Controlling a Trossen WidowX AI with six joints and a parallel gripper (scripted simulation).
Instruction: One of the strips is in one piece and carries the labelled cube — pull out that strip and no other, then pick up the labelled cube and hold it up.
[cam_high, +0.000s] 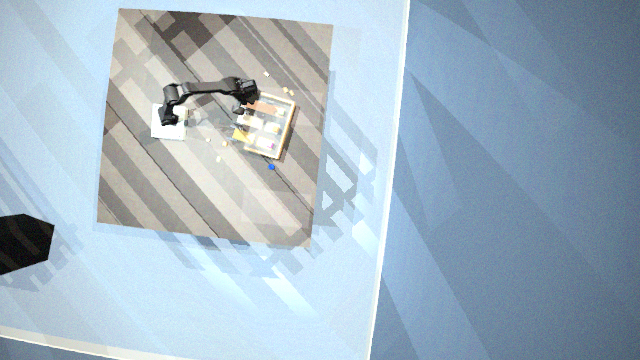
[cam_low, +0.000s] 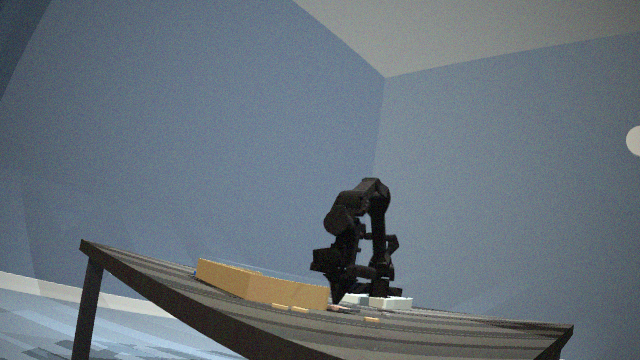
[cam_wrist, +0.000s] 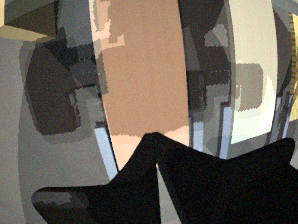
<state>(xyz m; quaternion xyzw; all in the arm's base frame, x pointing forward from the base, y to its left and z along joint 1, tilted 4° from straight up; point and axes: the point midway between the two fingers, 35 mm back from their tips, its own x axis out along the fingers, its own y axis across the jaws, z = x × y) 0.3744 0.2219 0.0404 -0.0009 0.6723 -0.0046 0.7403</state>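
Top view, pincer: the black robot pincer (cam_high: 241, 109) is down at the near edge of the wooden-rimmed tray with a clear lid (cam_high: 287, 129), over the end of the flat pinkish-brown strip (cam_high: 266, 107).
Top view, other strips: more pale strips lie in the tray, off to one side of the pincer. A small pink thing shows on the farthest one, but I cannot tell if it is the labelled cube.
Top view, table: small tan bits lie on the striped grey table (cam_high: 150, 200), apart from the pincer.
Side view, pincer: the pincer (cam_low: 339, 296) points down, very near the table, just beside the end of the tray (cam_low: 260, 286).
Wrist view, strip: the strip (cam_wrist: 136, 76) runs straight ahead of the pincer, under the clear lid.
Wrist view, pincer: the pincer (cam_wrist: 157, 185) has its two fingers pressed together with nothing between them. The tips sit at the strip's near end; I cannot tell if they touch it.
How it will handle: I think the strip is thin, light and slippery, so press on its near end and drag it slowly, or the cube may slide off.
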